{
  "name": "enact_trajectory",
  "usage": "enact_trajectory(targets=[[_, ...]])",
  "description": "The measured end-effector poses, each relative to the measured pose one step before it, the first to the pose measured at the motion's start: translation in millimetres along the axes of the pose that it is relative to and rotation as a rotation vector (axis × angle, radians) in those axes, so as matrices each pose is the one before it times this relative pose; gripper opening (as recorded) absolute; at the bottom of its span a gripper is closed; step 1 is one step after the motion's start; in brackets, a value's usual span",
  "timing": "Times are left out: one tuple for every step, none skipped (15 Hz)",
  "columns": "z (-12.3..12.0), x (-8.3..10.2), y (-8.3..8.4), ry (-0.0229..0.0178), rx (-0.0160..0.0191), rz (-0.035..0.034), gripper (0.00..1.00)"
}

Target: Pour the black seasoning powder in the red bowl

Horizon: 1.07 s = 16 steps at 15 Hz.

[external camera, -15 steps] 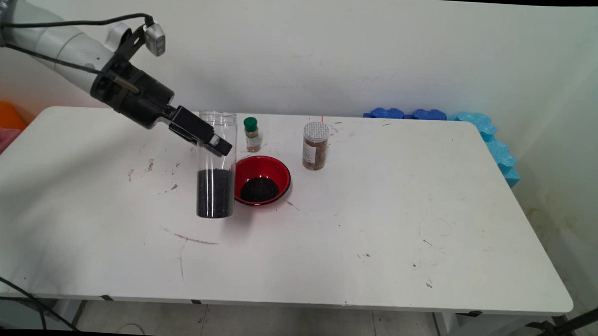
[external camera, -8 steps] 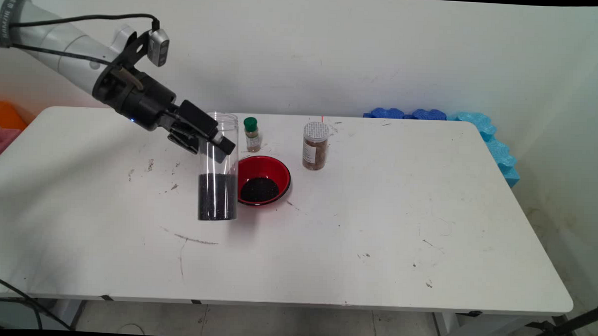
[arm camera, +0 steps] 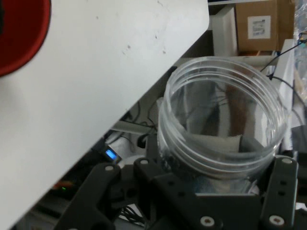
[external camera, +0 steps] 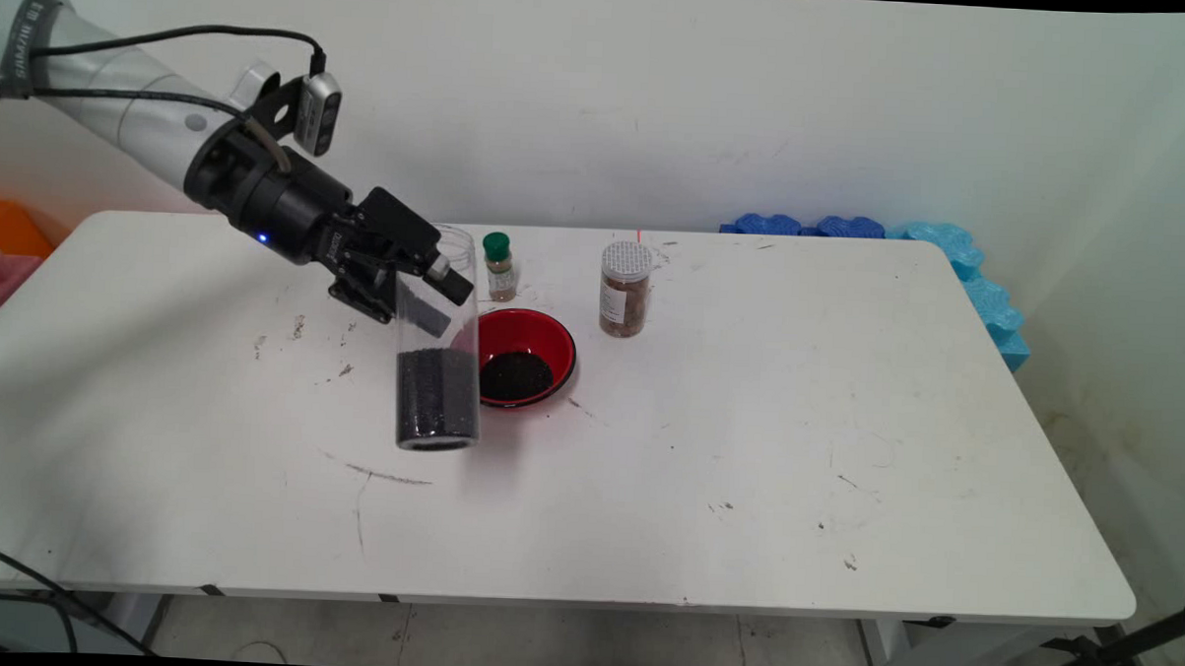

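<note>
Now held up off the desk [external camera: 746, 457]: a tall clear jar [external camera: 438, 367], open at the top, with small black bits filling the bottom part. Tipped a little, just left of the red bowl [external camera: 521, 358]. Looks like smooth, stiff plastic, so likely slippery, and bottom-heavy from the bits. Gripped high up, near the rim, by the black pincer [external camera: 419, 289], closed on its sides. Behind, near the bowl, a small green-capped bottle [external camera: 499, 267] and a brown spice jar [external camera: 625, 289].

Jar [external camera: 438, 367] left of bowl [external camera: 523, 358], two bottles [external camera: 499, 267] [external camera: 625, 288] behind
</note>
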Motion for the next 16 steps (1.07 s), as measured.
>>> enact_trajectory(targets=[[0.45,-0.62,-0.72,-0.00517,-0.00686,-0.03641,0.0],[0.37,-0.45,-0.69,-0.00367,-0.00515,-0.02856,0.0],[0.29,-0.14,-0.46,-0.00217,-0.00321,-0.01777,0.0],[0.65,-0.07,-0.5,-0.00335,-0.00493,-0.0241,0.0],[0.7,0.04,-0.55,-0.00362,-0.00568,-0.02598,0.0],[0.83,0.2,-0.38,-0.00348,-0.00621,-0.02695,0.0],[0.83,0.35,-0.17,-0.00214,-0.006,-0.02351,0.0],[0.73,0.49,-0.02,-0.00104,-0.00432,-0.01589,0.0],[1.24,1.27,0.15,0.00005,-0.00679,-0.02491,0.0],[0.67,0.75,0.05,0.00036,-0.00451,-0.01598,0.0],[1.03,1.15,0.22,0.00108,-0.0064,-0.02316,0.0],[0.92,1.42,0.33,0.00305,-0.00729,-0.02681,0.0],[0.96,1.51,0.43,0.00244,-0.00645,-0.02397,0.0],[0.94,1.52,0.34,0.00221,-0.00498,-0.01954,0.0],[0.99,1.56,0.13,0.00272,-0.00572,-0.023,0.0],[1.03,1.28,0.63,0.00305,-0.00569,-0.02313,0.0]])
